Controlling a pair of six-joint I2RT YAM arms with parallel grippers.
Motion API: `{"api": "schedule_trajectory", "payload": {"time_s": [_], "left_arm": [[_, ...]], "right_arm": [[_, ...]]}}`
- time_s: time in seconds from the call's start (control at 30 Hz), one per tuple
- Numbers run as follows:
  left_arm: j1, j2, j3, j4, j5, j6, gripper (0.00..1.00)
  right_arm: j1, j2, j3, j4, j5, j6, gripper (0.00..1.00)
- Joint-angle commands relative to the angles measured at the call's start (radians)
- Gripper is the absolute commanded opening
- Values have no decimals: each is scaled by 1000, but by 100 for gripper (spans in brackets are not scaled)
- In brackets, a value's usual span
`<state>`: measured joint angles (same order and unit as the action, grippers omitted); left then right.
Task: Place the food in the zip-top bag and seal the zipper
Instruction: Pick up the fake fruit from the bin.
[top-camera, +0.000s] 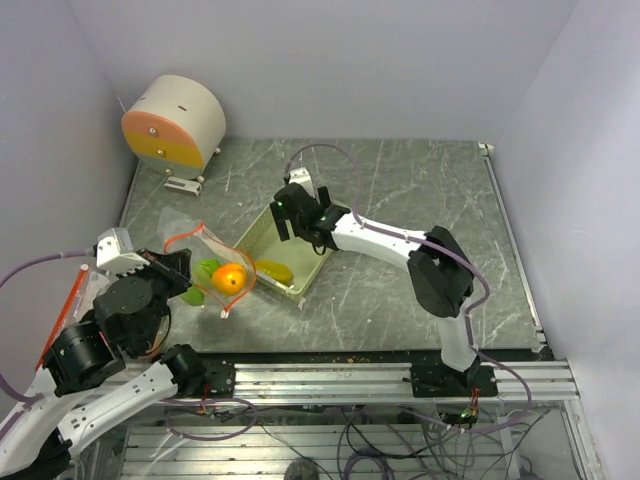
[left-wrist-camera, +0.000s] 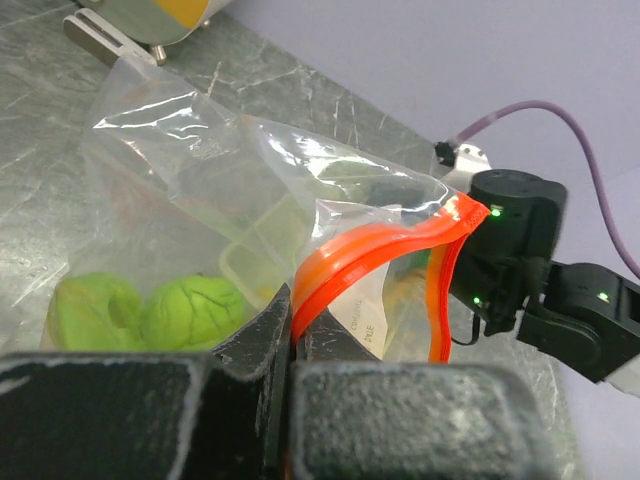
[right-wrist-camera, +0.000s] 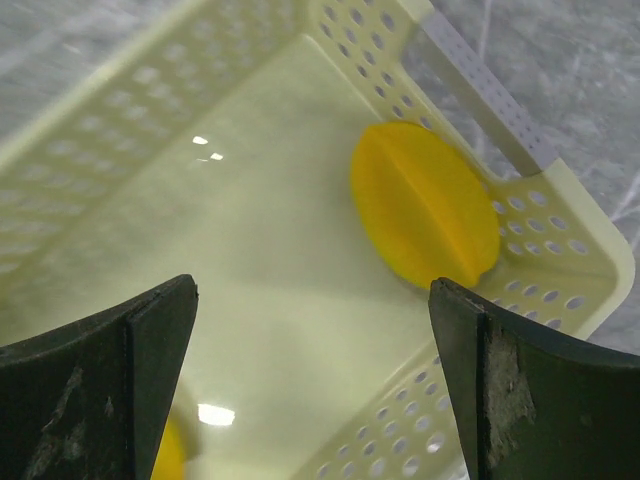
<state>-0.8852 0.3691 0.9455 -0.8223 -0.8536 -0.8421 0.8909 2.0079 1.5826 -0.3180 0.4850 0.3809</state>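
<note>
Marbled tabletop (top-camera: 420, 190): zip-top bag (left-wrist-camera: 200, 170) print (left-wrist-camera: 366, 322) is illegible.

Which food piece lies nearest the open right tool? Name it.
The yellow piece, lying in the tray directly under the right tool; the orange piece and green pieces sit inside the bag held by the left tool.

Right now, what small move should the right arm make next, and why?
Probably lower the right gripper onto the yellow piece in the tray and close: its jaws stand open and empty over the tray, and the left gripper pinches the bag by its orange zipper.
</note>
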Motion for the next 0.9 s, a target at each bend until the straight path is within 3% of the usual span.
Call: {"api": "schedule_trajectory", "payload": {"time_s": [0.0,0.17,0.57,0.63,0.87], "left_arm": [[5,-15,14,-28,-29,6,7],[5,-34,10,-27,-35,11,7],[5,-45,13,-62,-48,-8,7],[5,-44,14,-67,-49,-11,7],[5,-43,6,-69,-48,-21,7]], "right_arm": [[-44,56,12,-30,111,-102,100],[-56,110,1,24,210,-200,100],[-89,205,5,96,52,-253,94],[-89,205,5,96,50,-250,87],[-90,100,-65,152,40,-228,49]]}}
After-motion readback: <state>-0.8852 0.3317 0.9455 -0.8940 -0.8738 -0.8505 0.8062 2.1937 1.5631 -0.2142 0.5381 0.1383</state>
